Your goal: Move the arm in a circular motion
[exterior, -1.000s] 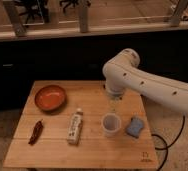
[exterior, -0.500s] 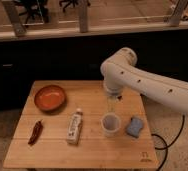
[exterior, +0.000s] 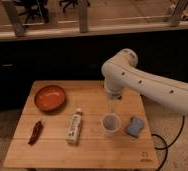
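Hand (exterior: 112,106) over 1 cup (exterior: 111,125); 1 bowl (exterior: 50,97), 1 bottle (exterior: 75,127) nearby.

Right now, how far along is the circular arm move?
Done: nothing visible marks a finished loop. In hand: the arm reaches over the wooden table, its gripper hanging just above the white cup. Left: the share of the circle remaining cannot be told from one moment; treat it as unfinished.
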Controlling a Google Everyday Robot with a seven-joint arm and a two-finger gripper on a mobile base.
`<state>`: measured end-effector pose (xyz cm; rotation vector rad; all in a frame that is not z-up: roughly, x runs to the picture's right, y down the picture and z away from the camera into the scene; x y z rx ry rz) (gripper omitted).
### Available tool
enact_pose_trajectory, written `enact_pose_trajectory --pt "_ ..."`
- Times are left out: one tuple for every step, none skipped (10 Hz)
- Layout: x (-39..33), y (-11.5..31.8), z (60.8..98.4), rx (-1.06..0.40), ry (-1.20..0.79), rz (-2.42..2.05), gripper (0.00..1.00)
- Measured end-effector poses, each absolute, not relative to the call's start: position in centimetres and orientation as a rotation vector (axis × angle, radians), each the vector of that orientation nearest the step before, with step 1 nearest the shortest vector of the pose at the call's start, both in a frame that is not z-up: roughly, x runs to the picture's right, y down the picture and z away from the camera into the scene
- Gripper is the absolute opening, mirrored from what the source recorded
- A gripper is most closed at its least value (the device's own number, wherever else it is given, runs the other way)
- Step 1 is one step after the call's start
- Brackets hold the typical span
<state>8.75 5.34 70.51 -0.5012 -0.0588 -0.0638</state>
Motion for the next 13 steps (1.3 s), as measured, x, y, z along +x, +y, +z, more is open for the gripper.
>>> enact_pose_trajectory --pt "8.5 5.3 70.6 -0.502 -0.061 -0.067 0.8" --pt "8.4 5.3 70.7 -0.503 -0.062 -0.068 0.8" --pt "8.3 5.3 70.7 -0.504 -0.062 -0.065 0.8" --pt "8.4 5.2 70.8 -0.506 -0.063 -0.062 0.8" --pt "8.4 5.2 70.9 -0.51 -0.063 -0.059 0.8" --pt "8.3 5.2 71.0 -0.511 -0.064 -0.061 0.8" --pt "7.9 5.4 70.9 -0.513 -0.07 -0.064 0.8" --pt "7.9 5.5 71.0 -0.514 -0.071 -0.065 0.8" --pt "7.9 5.5 71.0 -0.516 -0.071 -0.065 0.8" --pt "7.8 5.5 71.1 -0.517 -0.071 -0.062 0.8" --pt "7.7 5.6 71.1 -0.518 -0.07 -0.06 0.8" --pt "7.6 5.6 71.1 -0.519 -0.072 -0.059 0.8" --pt "7.3 5.6 71.1 -0.522 -0.074 -0.059 0.8"
